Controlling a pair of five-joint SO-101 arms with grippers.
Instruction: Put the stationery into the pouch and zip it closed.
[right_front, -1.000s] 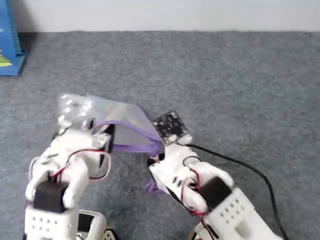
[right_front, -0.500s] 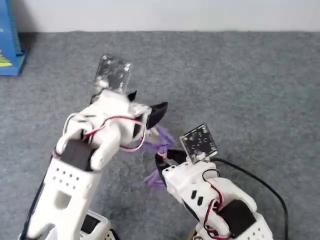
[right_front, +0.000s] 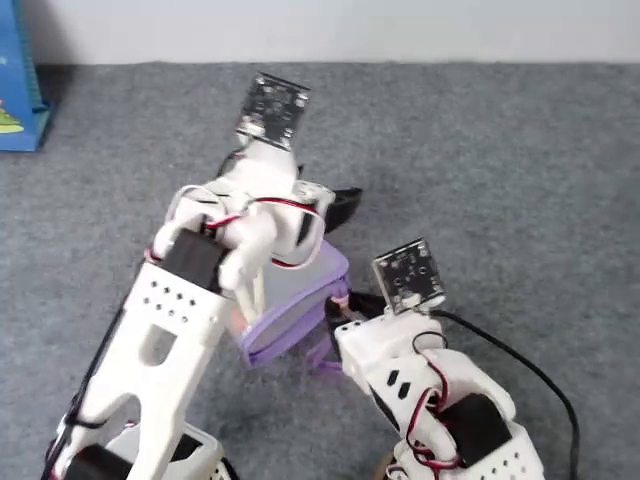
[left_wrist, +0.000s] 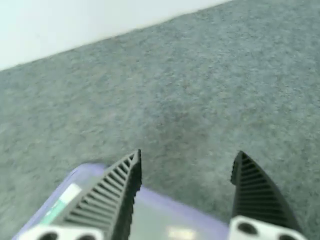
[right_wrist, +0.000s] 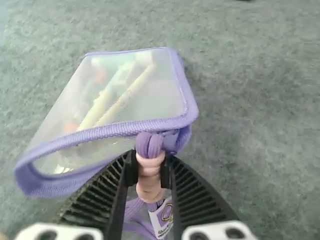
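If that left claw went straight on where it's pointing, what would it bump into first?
Probably the grey carpet: the open left gripper has bare carpet ahead of its tips. The purple pouch lies back near the finger bases, not ahead. Depth is unclear.

Stationery in pouch, before right end effector

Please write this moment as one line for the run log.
left gripper: open, empty, close to pouch | right gripper: shut on zip pull | stationery: inside pouch
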